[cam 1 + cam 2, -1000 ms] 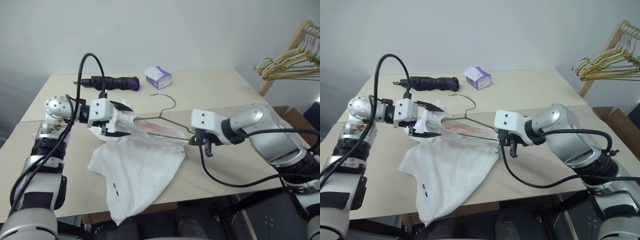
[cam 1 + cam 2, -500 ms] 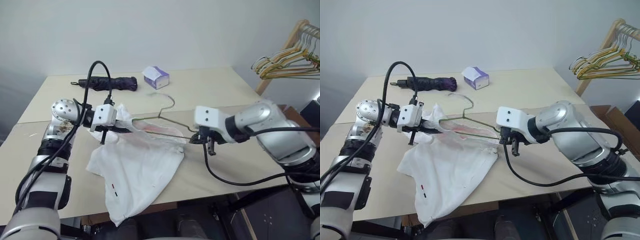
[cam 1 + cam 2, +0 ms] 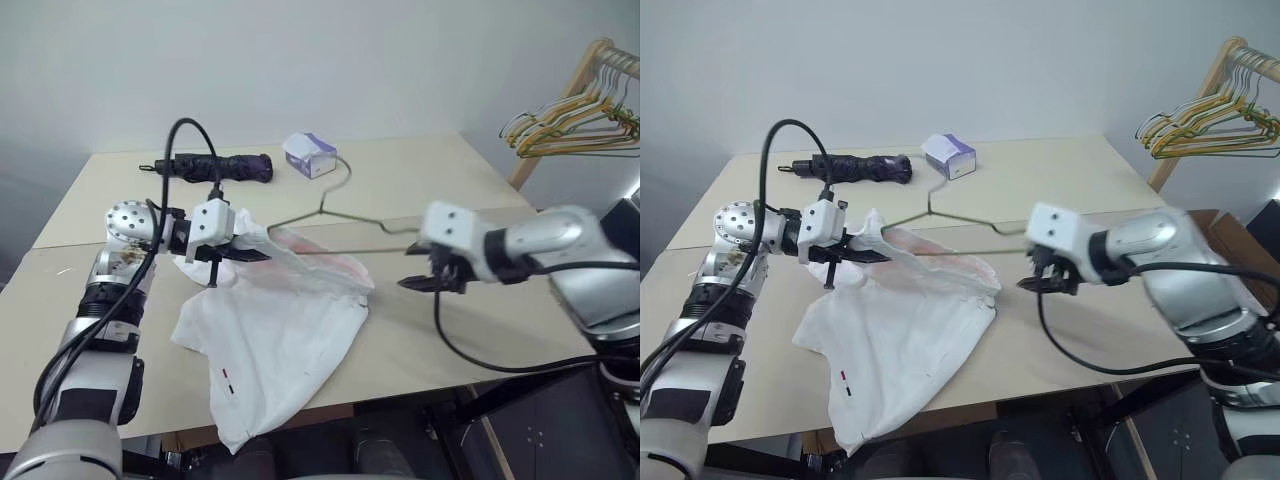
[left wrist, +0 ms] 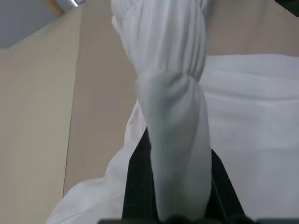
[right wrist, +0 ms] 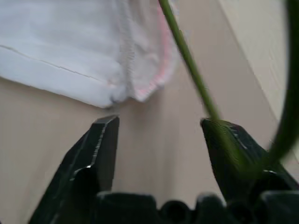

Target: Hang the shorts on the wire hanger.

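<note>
The white shorts (image 3: 285, 325) lie spread on the table, with the waistband end lifted at the left. My left gripper (image 3: 243, 254) is shut on the bunched waistband (image 4: 173, 135), which fills the space between its black fingers (image 4: 138, 184). The wire hanger (image 3: 322, 207) lies behind the shorts with its hook toward the tissue box, and its left end is tucked into the shorts' pink-tinted opening. My right gripper (image 3: 418, 284) stands open just right of the shorts. In the right wrist view the hanger's wire (image 5: 186, 53) runs close past one of its fingers (image 5: 236, 149).
A folded dark umbrella (image 3: 215, 166) and a white-purple tissue box (image 3: 308, 154) sit at the back of the table (image 3: 120, 400). A wooden rack with bunched coloured hangers (image 3: 575, 125) stands at the far right, beyond the table's edge.
My left gripper has shut on the waistband. My right gripper has opened, let go of the hanger's end and drawn away to the right. The hanger's hook has swung toward the back.
</note>
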